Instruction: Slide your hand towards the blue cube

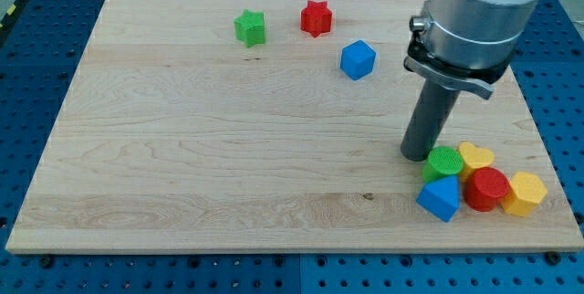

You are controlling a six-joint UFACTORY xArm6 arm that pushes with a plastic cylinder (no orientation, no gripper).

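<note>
The blue cube (358,59) sits on the wooden board (228,148) toward the view's upper right of centre. My tip (417,155) rests on the board well below and to the right of the cube, not touching it. The tip stands just left of a green block (443,163). The rod rises from the tip to the grey arm body (474,20) at the view's top right.
A green star (249,27) and a red star (316,18) lie up and left of the blue cube. At the lower right cluster a blue triangular block (440,198), a red cylinder (486,189), a yellow heart (475,158) and a yellow block (523,194).
</note>
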